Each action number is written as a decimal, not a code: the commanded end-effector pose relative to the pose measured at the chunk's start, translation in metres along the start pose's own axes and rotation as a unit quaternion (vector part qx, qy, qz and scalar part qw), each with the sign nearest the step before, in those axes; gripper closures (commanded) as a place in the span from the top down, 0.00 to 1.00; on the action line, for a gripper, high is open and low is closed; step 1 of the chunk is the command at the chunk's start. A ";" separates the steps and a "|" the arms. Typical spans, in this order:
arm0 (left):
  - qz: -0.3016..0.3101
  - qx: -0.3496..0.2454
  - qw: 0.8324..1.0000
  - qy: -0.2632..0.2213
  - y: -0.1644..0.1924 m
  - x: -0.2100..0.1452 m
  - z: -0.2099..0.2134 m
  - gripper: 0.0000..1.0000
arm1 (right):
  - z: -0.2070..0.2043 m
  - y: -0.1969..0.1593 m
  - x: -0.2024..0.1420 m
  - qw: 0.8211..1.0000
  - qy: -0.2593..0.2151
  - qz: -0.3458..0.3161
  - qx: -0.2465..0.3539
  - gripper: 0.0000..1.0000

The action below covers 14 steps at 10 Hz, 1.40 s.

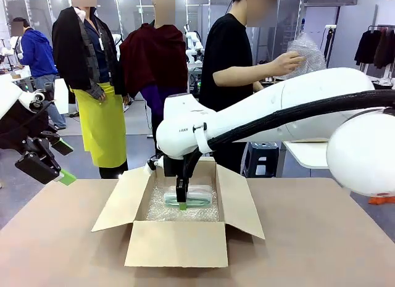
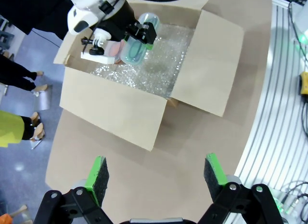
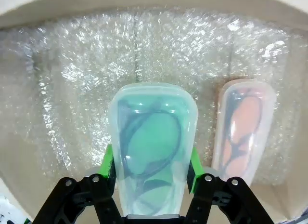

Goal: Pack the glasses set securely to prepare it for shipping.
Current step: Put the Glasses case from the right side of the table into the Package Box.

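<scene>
Seen from the front: broad brown table (image 1: 321,237) with wide room around an open cardboard box (image 1: 176,244), flaps splayed outward. Beyond the far edge, a person's hand (image 1: 287,63) on a clear bubble wrap sheet (image 1: 305,52).

From the left wrist: box floor lined with bubble wrap (image 2: 163,65), much of it free beside the cases.

From the right wrist: mint green case (image 3: 151,147), translucent, dark frames inside, pinched by its long sides in the right gripper (image 3: 150,161), low in the box; contact with the lining impossible to tell. Pink case (image 3: 243,127) flat just beside, apart.

Left gripper (image 2: 156,171) spread wide, holding nothing, well apart from the box at the table's left.
</scene>
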<state>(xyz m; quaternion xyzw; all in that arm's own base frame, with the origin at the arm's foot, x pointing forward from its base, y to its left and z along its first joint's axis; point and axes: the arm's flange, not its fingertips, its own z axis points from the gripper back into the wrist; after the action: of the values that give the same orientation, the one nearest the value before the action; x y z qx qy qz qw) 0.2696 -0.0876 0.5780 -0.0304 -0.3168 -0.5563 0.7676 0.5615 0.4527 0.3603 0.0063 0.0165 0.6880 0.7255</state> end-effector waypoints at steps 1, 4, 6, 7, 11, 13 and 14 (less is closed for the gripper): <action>-0.003 0.002 1.000 0.000 0.000 -0.001 0.001 1.00 | -0.009 0.001 -0.002 1.000 0.004 -0.005 0.010 0.83; -0.003 0.002 1.000 0.000 0.000 -0.001 0.001 1.00 | -0.003 0.002 -0.007 1.000 0.010 -0.002 0.006 1.00; -0.003 0.002 1.000 0.000 0.000 -0.001 0.001 1.00 | 0.002 0.004 -0.012 1.000 0.011 -0.009 0.006 1.00; -0.003 0.002 1.000 0.000 0.000 -0.001 0.001 1.00 | 0.005 0.001 -0.020 1.000 0.011 -0.025 -0.002 1.00; -0.003 0.002 1.000 0.000 0.000 -0.001 0.001 1.00 | -0.003 -0.003 -0.006 1.000 0.005 -0.004 0.005 1.00; -0.003 0.002 1.000 0.000 0.000 -0.001 0.001 1.00 | -0.003 -0.003 -0.006 1.000 0.005 -0.004 0.005 1.00; -0.003 0.002 1.000 0.000 0.000 -0.001 0.001 1.00 | -0.003 -0.003 -0.006 1.000 0.005 -0.004 0.005 1.00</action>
<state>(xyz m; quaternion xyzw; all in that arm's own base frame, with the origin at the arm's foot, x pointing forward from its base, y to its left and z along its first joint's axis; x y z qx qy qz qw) 0.2696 -0.0876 0.5780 -0.0304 -0.3168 -0.5563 0.7676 0.5656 0.4441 0.3563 0.0066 0.0241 0.6838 0.7293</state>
